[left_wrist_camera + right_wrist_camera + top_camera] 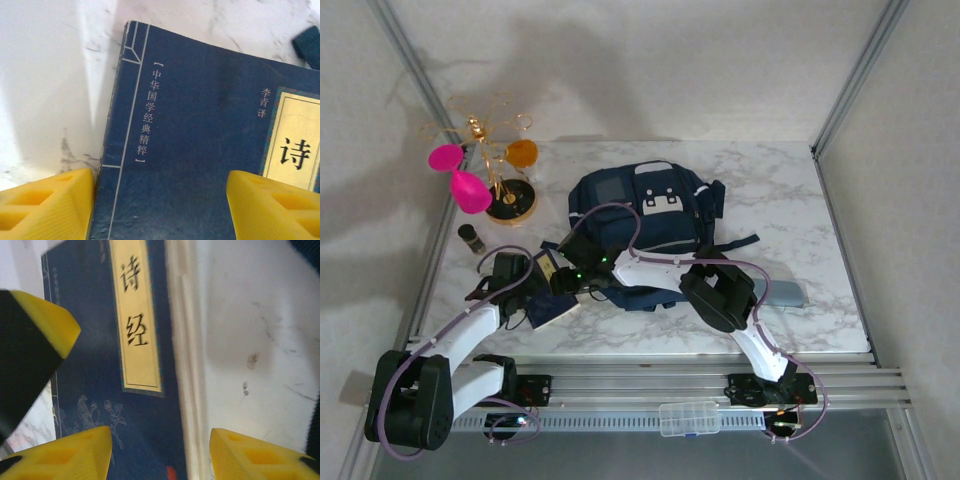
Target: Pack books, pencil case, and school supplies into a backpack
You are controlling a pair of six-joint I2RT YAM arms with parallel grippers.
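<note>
Top view: the backpack point(640, 205) is found at frame centre; whether anything is in it cannot be told. The navy book point(560, 312) lies outside it, lower left of centre.

Left wrist view: the left gripper point(160, 192) is spread wide across the spine edge, and nothing is gripped.

Right wrist view: the right gripper point(160, 440) is spread across the page edge, and nothing is clamped. One edge should be pinched squarely so that the cover is not bent.

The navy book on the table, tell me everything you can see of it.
A closed book, lying flat on the marble table. Dark navy cover, slightly scuffed, thin white border lines, white Chinese characters, cream title label, faint bird-and-flower drawing, cream page edges. The left end effector and right end effector straddle its edges, open.
</note>
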